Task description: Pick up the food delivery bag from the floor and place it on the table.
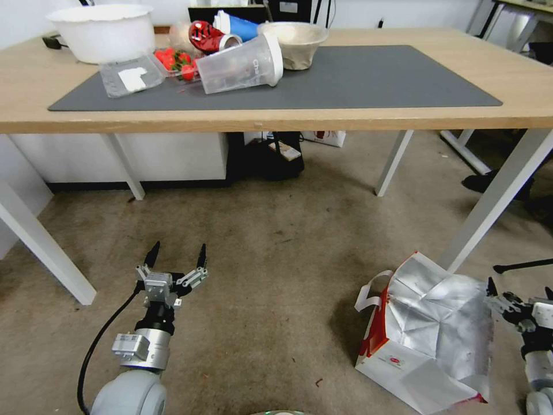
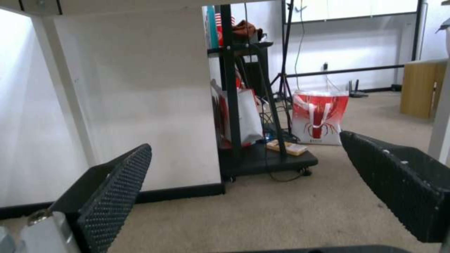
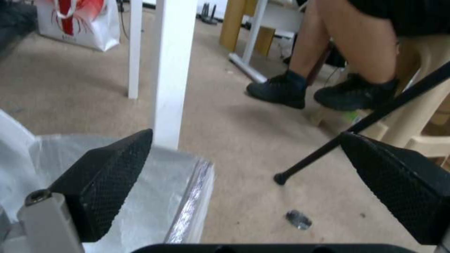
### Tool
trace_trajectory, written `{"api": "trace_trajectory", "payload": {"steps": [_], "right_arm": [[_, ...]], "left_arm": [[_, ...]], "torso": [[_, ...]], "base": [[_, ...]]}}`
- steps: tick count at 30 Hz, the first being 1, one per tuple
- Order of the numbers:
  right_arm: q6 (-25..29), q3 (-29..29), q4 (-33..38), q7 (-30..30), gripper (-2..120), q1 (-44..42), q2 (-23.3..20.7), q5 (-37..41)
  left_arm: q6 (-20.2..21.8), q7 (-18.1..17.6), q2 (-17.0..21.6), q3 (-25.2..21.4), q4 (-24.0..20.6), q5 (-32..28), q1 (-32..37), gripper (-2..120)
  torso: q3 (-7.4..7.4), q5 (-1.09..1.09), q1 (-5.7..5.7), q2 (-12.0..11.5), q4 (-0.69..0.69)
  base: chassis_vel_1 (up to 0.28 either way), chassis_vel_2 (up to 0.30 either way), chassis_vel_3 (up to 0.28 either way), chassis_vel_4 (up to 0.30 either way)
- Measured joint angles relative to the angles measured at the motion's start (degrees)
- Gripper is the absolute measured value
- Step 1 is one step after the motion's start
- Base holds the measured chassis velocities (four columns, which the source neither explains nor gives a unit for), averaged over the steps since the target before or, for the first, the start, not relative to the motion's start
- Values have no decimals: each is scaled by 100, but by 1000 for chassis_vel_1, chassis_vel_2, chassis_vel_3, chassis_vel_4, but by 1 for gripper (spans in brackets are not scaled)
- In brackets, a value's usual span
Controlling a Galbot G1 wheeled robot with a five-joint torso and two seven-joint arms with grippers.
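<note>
Both sets of fingers stand spread with nothing between them: the right gripper (image 1: 521,294) hovers low over the floor (image 1: 276,253) just beside the food delivery bag (image 1: 429,340), on the side of the bag away from the left gripper, and in the right wrist view one of its black dimpled fingers (image 3: 110,182) lies over the bag's silver foil edge (image 3: 187,189) while the other hangs over bare carpet. The left gripper (image 1: 177,259) is held above the carpet well apart from the bag, its pads (image 2: 117,200) parted wide and pointing toward the space under the table (image 1: 276,118). The bag itself stands on the carpet close to one white table leg (image 1: 495,199), its mouth open and foil lining crumpled, a white strap handle (image 1: 368,294) drooping on the side nearer the left gripper and a small round red logo on its white lower panel. Above the bag, on the table's dark grey mat (image 1: 368,80), the far end from the bag holds a tipped clear plastic cup (image 1: 242,63), a pale bowl (image 1: 294,43), a white tub (image 1: 103,31) and a punnet of strawberries (image 1: 175,60).
</note>
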Motion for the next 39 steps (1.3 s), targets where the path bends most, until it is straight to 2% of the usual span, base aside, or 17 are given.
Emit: {"api": "trace_trajectory", "payload": {"steps": [12, 18, 19, 22, 24, 26, 27, 29, 30, 34, 39], "right_arm": [[-288, -304, -233, 18, 100, 165, 25, 168], [-429, -352, -351, -45, 81, 242, 25, 44], [-429, -352, -351, -45, 81, 242, 25, 44], [-488, -375, -349, -87, 65, 228, 45, 17], [-491, -379, -343, -91, 61, 221, 54, 12], [-492, -389, -311, -91, 51, 213, 73, 5], [-492, -389, -311, -91, 51, 213, 73, 5], [-492, -393, -296, -92, 43, 209, 81, 4], [-492, -394, -279, -90, 35, 207, 89, -2], [-490, -396, -269, -81, 25, 207, 96, -9], [-465, -397, -255, -74, 5, 202, 120, -25]], "left_arm": [[0, -27, -3, -24, -11, 1, 14, 100], [0, -38, -9, -26, -19, 4, 5, 100], [0, -38, -9, -26, -19, 4, 5, 100], [0, -50, -9, -29, 1, 7, -14, 100], [0, -52, -8, -28, 5, 7, -20, 100], [0, -56, -1, -24, 20, 7, -40, 100], [0, -56, -1, -24, 20, 7, -40, 100], [1, -60, 4, -23, 38, 7, -52, 100], [1, -61, 8, -23, 51, 6, -55, 100], [2, -62, 15, -23, 61, 4, -61, 100], [1, -64, 27, -28, 68, -10, -73, 100]], "torso": [[0, -1, 0, 0, 0], [0, -1, 0, 0, 0], [0, -1, 0, 0, 0], [0, -1, 0, 1, 0], [0, 0, 0, 1, 0], [0, 0, 0, 1, 0], [0, 0, 0, 1, 0], [0, 0, 0, 1, 0], [0, -1, 0, 1, 0], [0, -1, 0, 1, 0], [0, -1, 0, 1, 0]], "base": [[0, 0, 0, 0], [0, 0, 0, 0], [0, 0, 0, 0], [0, 0, 0, 0], [0, 0, 0, 0], [0, 0, 0, 0], [0, 0, 0, 0], [0, 0, 0, 0], [0, 0, 0, 0], [0, 0, 0, 0], [0, 0, 0, 0]]}}
